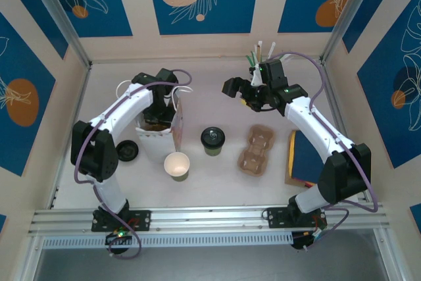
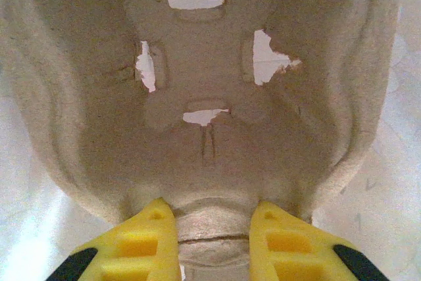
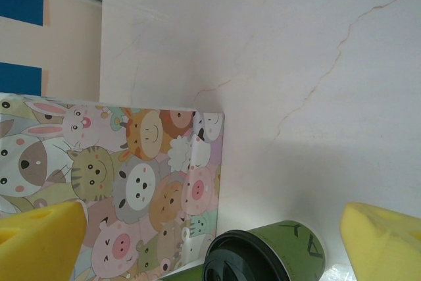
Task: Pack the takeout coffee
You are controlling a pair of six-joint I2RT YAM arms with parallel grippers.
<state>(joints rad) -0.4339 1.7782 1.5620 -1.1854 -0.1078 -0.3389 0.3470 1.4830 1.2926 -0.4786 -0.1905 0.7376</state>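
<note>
The takeout coffee [image 1: 212,139], a dark-green cup with a black lid, stands upright mid-table, just right of the gift bag [image 1: 150,144]. It also sits at the bottom of the right wrist view, the coffee [image 3: 273,258] beside the cartoon-animal bag [image 3: 131,182]. My right gripper [image 1: 247,93] hovers beyond the cup, and its jaws [image 3: 212,228] are open with nothing between them. My left gripper [image 1: 161,100] reaches down into the bag's mouth. In its wrist view the left gripper [image 2: 214,228] is shut on a ridge of a pulp cup carrier [image 2: 210,97] inside the bag.
A lidless green cup [image 1: 176,164] stands in front of the bag, and a loose black lid [image 1: 127,150] lies to its left. A second pulp carrier [image 1: 256,151] lies right of the coffee. A blue and brown flat item [image 1: 302,156] lies at the right wall. Straws [image 1: 260,54] stand at the back.
</note>
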